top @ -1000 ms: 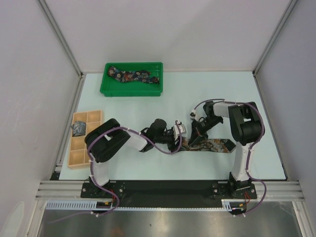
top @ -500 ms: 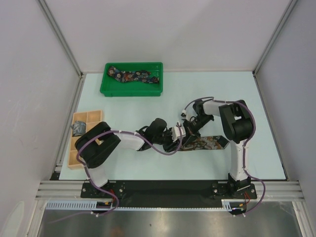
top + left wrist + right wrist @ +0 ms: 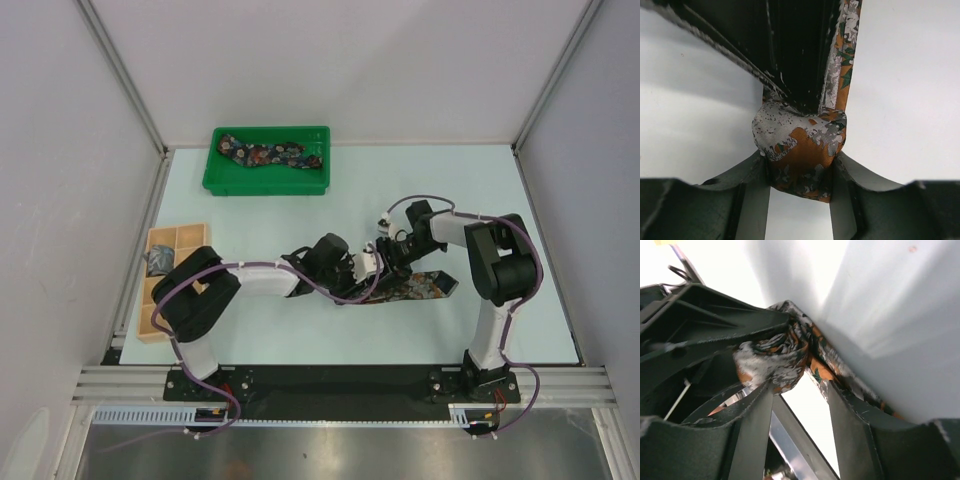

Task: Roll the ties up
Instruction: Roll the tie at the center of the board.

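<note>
Pinching the rolled end of the rust-brown printed fabric necktie point(image 3: 799, 147), the left gripper point(image 3: 800, 172) has both fingers pressed against the sides of the roll. The unrolled strip runs away from the roll at 12 o'clock in the left wrist view. Seen from above, the roll sits near the middle of the pale blue table point(image 3: 300, 215) and the flat tail lies toward 3 o'clock from it. The right gripper point(image 3: 797, 390) is at 1 o'clock of the left one, fingers spread, with bare table showing in the gap. The roll is just past its left fingertip, possibly touching it; the view is too tight to tell. A dark navy floral fabric necktie point(image 3: 275, 154) lies loose in the green plastic rectangular tray point(image 3: 265, 187) at 11 o'clock. A grey-blue rolled fabric necktie point(image 3: 158, 261) sits in a far-left compartment of the tan wooden compartment box point(image 3: 178, 238) at 9 o'clock.
</note>
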Robot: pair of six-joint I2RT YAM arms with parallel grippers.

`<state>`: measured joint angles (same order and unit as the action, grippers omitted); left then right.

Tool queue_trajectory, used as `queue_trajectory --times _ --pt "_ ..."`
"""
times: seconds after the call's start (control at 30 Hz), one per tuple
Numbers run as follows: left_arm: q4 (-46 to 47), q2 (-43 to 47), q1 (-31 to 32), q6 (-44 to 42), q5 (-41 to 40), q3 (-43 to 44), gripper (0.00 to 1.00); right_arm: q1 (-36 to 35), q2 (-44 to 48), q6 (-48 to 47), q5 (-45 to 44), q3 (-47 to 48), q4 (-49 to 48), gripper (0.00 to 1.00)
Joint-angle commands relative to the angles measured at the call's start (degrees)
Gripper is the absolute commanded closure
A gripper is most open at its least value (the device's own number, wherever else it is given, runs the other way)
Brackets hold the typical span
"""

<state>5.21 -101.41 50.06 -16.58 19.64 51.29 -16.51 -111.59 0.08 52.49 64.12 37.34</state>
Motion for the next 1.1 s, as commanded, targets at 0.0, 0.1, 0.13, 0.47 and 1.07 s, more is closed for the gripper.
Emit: queue_trajectory --times 0.0,0.1,0.13,0.47,1.07 --pt "-9.34 -4.06 0.82 -1.27 -7.06 2.84 0.79 0.69 4.19 3.25 4.99 -3.29 -9.20 0.47" --pt "-11.36 -5.20 1.26 -0.91 -7.77 4.34 0.78 0.69 4.19 5.28 6.39 -4.35 -11.85 0.46" --pt "-11.80 -5.55 1.44 -0.74 -8.56 4.70 0.77 0.69 4.10 5.55 6.92 -4.87 -12.99 0.46" --pt "-13.13 -10.04 2.23 1.19 -9.18 6.19 0.75 -1.33 2.70 7.22 7.63 -6.72 -17.66 0.59" --pt "-11.37 -9.60 2.23 1.73 -7.86 5.40 0.74 -1.77 4.63 3.00 9.39 -5.58 -11.68 0.51"
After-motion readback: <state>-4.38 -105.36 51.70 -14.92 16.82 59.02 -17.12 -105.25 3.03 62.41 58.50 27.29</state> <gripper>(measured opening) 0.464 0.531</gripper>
